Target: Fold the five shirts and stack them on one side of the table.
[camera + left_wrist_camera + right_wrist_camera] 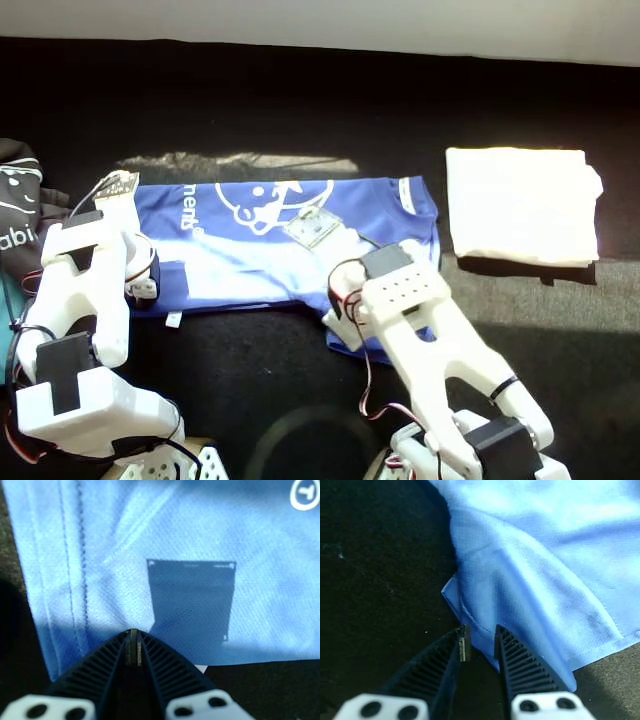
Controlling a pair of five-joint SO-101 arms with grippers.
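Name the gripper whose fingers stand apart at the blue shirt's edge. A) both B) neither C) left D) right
D: the right gripper shows a gap between its fingers at the blue shirt's hem, while the left gripper's fingers are pressed together.

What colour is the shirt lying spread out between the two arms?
The shirt is blue with a white print; the high view shows it best.

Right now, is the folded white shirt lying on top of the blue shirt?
No, the folded white shirt lies off to one side of the blue shirt, with none of it resting on the blue cloth.
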